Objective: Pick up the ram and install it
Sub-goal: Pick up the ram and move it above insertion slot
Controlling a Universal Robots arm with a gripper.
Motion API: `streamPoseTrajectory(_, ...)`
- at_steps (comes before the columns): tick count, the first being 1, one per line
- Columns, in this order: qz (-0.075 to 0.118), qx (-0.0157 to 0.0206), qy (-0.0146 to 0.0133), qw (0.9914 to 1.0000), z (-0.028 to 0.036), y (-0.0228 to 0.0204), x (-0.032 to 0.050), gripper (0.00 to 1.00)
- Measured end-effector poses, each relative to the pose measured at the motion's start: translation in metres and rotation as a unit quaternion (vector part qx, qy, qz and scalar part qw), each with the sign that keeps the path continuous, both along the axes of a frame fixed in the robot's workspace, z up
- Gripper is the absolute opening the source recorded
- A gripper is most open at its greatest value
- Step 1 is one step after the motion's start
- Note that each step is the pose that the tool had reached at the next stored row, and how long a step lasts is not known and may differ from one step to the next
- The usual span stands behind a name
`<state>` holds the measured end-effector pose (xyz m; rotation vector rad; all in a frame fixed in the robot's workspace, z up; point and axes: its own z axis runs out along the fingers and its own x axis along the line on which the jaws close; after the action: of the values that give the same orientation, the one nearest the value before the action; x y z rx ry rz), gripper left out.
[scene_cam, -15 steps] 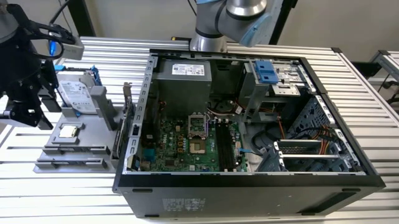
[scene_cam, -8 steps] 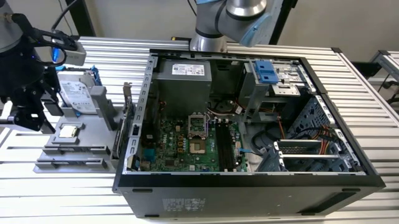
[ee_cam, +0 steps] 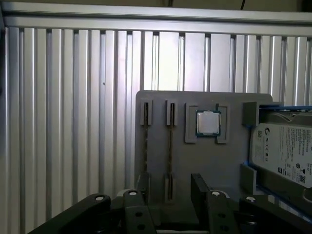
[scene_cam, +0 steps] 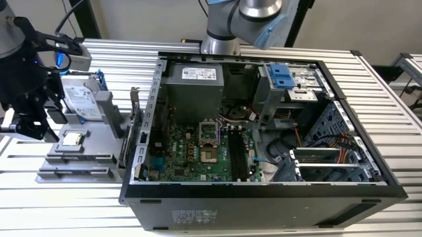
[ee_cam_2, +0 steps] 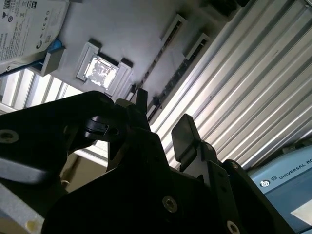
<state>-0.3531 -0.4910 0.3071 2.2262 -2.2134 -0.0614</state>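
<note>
Silver-grey arm [scene_cam: 245, 11] with pale blue joint caps [scene_cam: 269, 30]; matte black hand [ee_cam_2: 162, 116] with silver screws [ee_cam_2: 169, 204].

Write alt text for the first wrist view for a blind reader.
The open black gripper hangs over a grey parts tray, its fingers either side of the ram standing on edge in a slot. The tray also holds a processor chip and a hard drive, on a slatted metal table.

The counter [ee_cam: 73, 122] is ribbed metal; the grey holder [ee_cam: 204, 165] matt plastic; the processor [ee_cam: 208, 122] shiny metal; the fingers [ee_cam: 200, 190] matt black.
</note>
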Motion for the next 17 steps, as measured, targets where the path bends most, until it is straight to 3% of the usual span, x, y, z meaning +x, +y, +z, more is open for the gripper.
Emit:
streamPoseTrajectory(8,0.000,0.0000,0.0001,1.00000,-0.0111,-0.0072,-0.0001,1.00)
streamPoseTrajectory(17,0.000,-0.0001,0.0001,1.00000,-0.0273,-0.0102,-0.0001,1.00)
